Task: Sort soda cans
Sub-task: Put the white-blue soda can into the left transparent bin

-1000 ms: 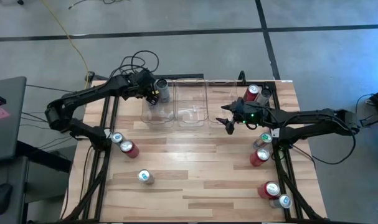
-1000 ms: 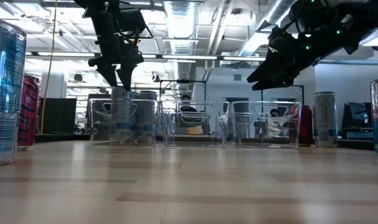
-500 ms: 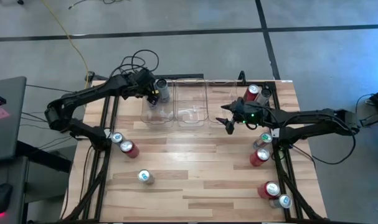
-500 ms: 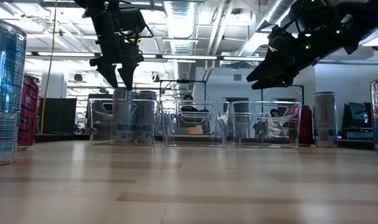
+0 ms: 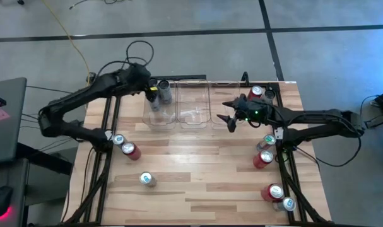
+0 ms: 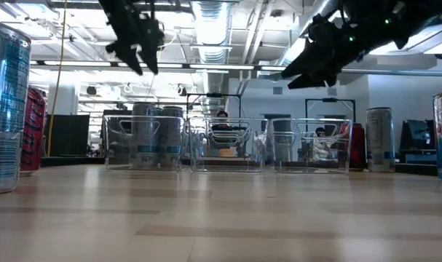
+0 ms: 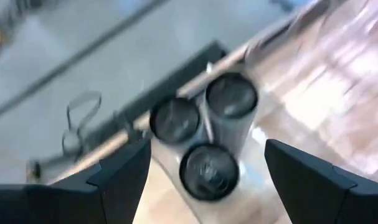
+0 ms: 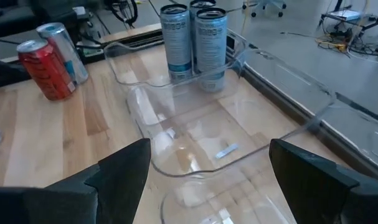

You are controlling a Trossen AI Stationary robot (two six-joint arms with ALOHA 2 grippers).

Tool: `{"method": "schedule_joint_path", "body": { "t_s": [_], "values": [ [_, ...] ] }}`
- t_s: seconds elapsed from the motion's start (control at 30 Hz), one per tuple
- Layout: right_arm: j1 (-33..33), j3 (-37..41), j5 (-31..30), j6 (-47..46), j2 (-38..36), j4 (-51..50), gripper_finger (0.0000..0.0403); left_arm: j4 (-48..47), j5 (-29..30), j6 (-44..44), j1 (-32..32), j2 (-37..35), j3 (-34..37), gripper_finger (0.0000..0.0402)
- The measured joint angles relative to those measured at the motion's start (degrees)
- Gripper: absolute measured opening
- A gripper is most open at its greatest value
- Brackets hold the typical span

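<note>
Three silver-blue soda cans [image 5: 163, 90] stand upright in the far end of the left clear bin [image 5: 158, 113]; the left wrist view shows their tops [image 7: 207, 168] from above. My left gripper [image 5: 151, 90] hangs open above them [image 6: 137, 58], touching nothing. My right gripper [image 5: 231, 118] is open too, in the air over the right bin [image 5: 224, 107], high in the low view [image 6: 301, 69]. The right wrist view looks across the empty bins [image 8: 195, 149] to those cans [image 8: 195, 37]. Other cans stand loose on the table.
Loose cans on the left: silver-blue [image 5: 118, 140], red [image 5: 131, 151], silver [image 5: 147, 180]. On the right: red [image 5: 255, 94], dark [image 5: 267, 94], silver [image 5: 267, 142], red [image 5: 262, 159], red [image 5: 273, 192], silver [image 5: 287, 203]. The middle bin [image 5: 194, 107] holds no cans. Bare wood [image 5: 204, 164] lies in the table's centre.
My left gripper has risen from just above the cans in the left bin and drawn back a little toward the table's far left. My right gripper has also risen slightly and shifted toward the far edge. The cans have stayed put.
</note>
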State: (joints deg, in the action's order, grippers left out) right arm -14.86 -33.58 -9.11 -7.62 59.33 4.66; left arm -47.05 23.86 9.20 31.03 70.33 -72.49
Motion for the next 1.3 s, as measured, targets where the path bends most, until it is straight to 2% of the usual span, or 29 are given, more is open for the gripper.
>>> {"method": "schedule_joint_path", "body": {
  "t_s": [0.1,0.23,0.57,0.8,1.03,1.3],
  "values": [
    [-0.76,-1.84,-0.10,-0.69,0.02,-3.72,0.0350,5.91,0.99,-2.32,-3.33,-3.94,1.35,0.0311],
    [-2.80,-5.10,-0.58,-1.21,-0.04,-12.76,0.0350,14.13,1.05,-4.31,-8.31,-9.27,6.45,0.0311],
    [-8.84,-10.68,-1.79,-0.74,-0.14,-25.88,0.0350,35.65,0.81,-6.90,-17.65,-21.07,27.42,0.0311],
    [-12.10,-14.42,-1.79,-0.50,-2.66,-33.44,0.0350,53.30,0.64,-11.51,-23.53,-23.67,39.03,0.0311],
    [-17.89,-16.65,-1.79,1.09,-5.83,-39.82,0.0350,66.44,0.66,-16.33,-26.90,-23.52,43.70,0.0311],
    [-28.59,-17.03,-1.79,2.40,-6.14,-48.28,0.0350,66.93,0.68,-18.54,-27.76,-25.47,43.74,0.0311]
  ]
}}
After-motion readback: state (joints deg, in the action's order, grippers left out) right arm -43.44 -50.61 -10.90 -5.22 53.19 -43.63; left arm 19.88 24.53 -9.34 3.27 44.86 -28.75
